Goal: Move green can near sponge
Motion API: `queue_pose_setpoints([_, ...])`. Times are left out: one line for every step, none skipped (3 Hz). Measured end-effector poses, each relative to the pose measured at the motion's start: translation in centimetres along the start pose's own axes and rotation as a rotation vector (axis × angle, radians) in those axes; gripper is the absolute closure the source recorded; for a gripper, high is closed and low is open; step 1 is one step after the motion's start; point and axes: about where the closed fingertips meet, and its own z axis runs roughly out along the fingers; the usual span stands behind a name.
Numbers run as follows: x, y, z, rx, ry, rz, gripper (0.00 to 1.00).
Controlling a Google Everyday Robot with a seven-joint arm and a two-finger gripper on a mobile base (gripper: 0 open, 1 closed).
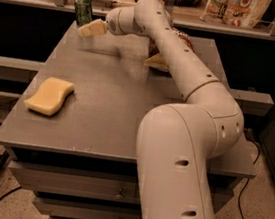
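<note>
The green can (83, 9) stands upright at the far left corner of the grey table (114, 93). The sponge (50, 96) is pale yellow with wavy sides and lies near the table's front left. My gripper (89, 28), with cream-coloured fingers, hovers above the table just right of and below the can, very close to it. The arm reaches across the table from the lower right.
A brown chip bag (161, 54) lies at the far middle of the table, mostly hidden behind my arm. A shelf with packaged goods (234, 8) runs behind the table. Cables lie on the floor at the left.
</note>
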Motion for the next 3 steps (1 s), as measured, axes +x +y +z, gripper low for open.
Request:
queue_pose_setpoints([0.0, 0.0, 0.0, 0.0, 0.0, 0.0, 0.0])
queue_pose_setpoints([-0.5, 0.7, 1.3, -0.024, -0.033, 0.011, 0.0])
queue_pose_setpoints([-2.1, 1.3, 4.1, -0.042, -0.12, 0.018, 0.0])
